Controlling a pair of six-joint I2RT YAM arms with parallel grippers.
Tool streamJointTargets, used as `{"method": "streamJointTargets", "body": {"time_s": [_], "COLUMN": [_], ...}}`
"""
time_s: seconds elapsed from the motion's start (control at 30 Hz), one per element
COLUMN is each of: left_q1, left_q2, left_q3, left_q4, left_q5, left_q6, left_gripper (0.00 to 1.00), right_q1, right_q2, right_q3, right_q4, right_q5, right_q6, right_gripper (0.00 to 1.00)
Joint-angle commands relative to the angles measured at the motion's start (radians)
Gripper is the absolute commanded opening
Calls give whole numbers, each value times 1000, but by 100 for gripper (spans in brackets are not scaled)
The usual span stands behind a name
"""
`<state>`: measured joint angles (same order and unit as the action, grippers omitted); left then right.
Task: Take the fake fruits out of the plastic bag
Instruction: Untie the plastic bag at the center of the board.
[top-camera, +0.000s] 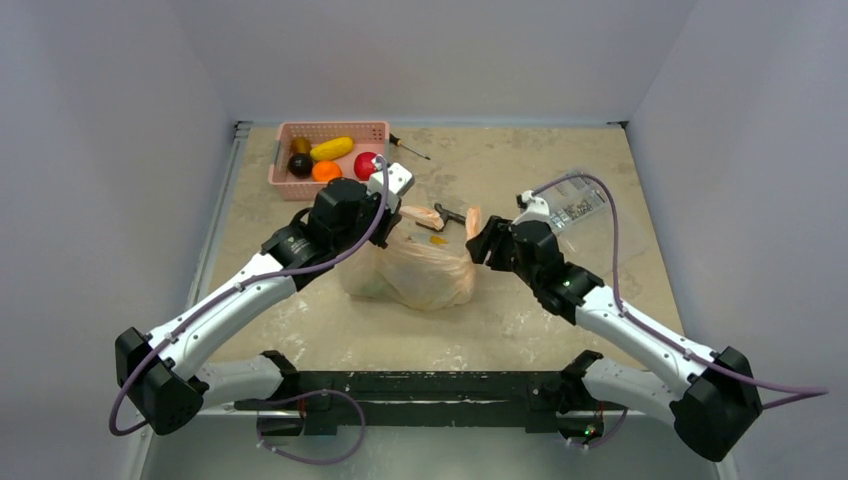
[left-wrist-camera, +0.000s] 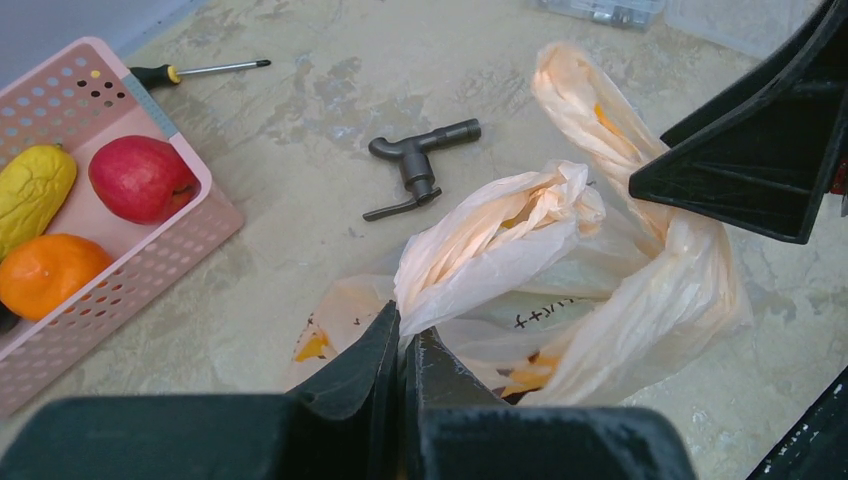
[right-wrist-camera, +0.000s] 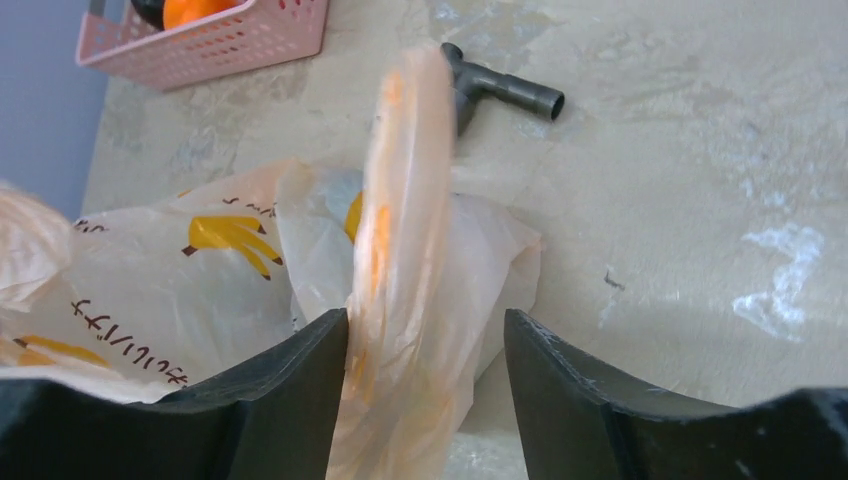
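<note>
Shows bag (top-camera: 420, 275) on desk (top-camera: 520, 320). Left hand (left-wrist-camera: 402, 350) at bag's left, clamped shut on left handle (left-wrist-camera: 500, 225); right hand (right-wrist-camera: 425, 320) at bag's right, fingers apart around right handle (right-wrist-camera: 405, 200), ungripped.

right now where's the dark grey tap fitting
In the top view the dark grey tap fitting lies on the tabletop near the centre, just beyond the plastic bag and to the right of the pink basket.

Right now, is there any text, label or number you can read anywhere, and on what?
plastic bag: a line of dark characters, possibly Japanese, beside a yellow banana mark; creased, not legible.
clear packet: marks too small to read.
No other text shows.
</note>
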<state>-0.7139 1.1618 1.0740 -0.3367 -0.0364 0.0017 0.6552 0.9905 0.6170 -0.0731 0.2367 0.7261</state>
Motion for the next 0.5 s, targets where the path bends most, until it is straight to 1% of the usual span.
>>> {"method": "streamJointTargets", "body": {"time_s": [0.0, 0.03, 0.07, 0.1, 0.13, 0.23, 0.3, 0.33, 0.4, 0.47], "left_q1": [4, 4, 3, 3, 3, 4, 3, 3, 4, 4], "left_q2": [2, 1, 1, 1, 0, -2, -2, -2, 0, -1], "left_q3": [13, 15, 18, 21, 21, 20, 18, 18, 21, 21], "left_q4": [43, 42, 41, 39, 37, 37, 37, 39, 35, 34], "left_q5": [19, 22, 26, 31, 32, 32, 32, 32, 32, 32], "left_q6": [-22, -23, -23, -24, -26, -28, -30, -30, -30, -31], "left_gripper": [0, 0, 0, 0, 0, 0, 0, 0, 0, 0], "right_q1": [0, 0, -1, -2, -2, -3, -2, -2, -2, -3], "right_q2": [57, 78, 97, 111, 123, 167, 217, 237, 259, 241], "right_q3": [161, 191, 219, 239, 253, 303, 344, 365, 392, 383], "right_q4": [-110, -142, -168, -183, -190, -197, -236, -255, -295, -291], "right_q5": [-52, -40, -21, -9, -9, -34, -19, -17, -18, -5], "right_q6": [-211, -216, -198, -179, -163, -123, -92, -81, -60, -43], "right_gripper": [65, 70, 78, 83, 87, 91, 92, 90, 82, 76]}}
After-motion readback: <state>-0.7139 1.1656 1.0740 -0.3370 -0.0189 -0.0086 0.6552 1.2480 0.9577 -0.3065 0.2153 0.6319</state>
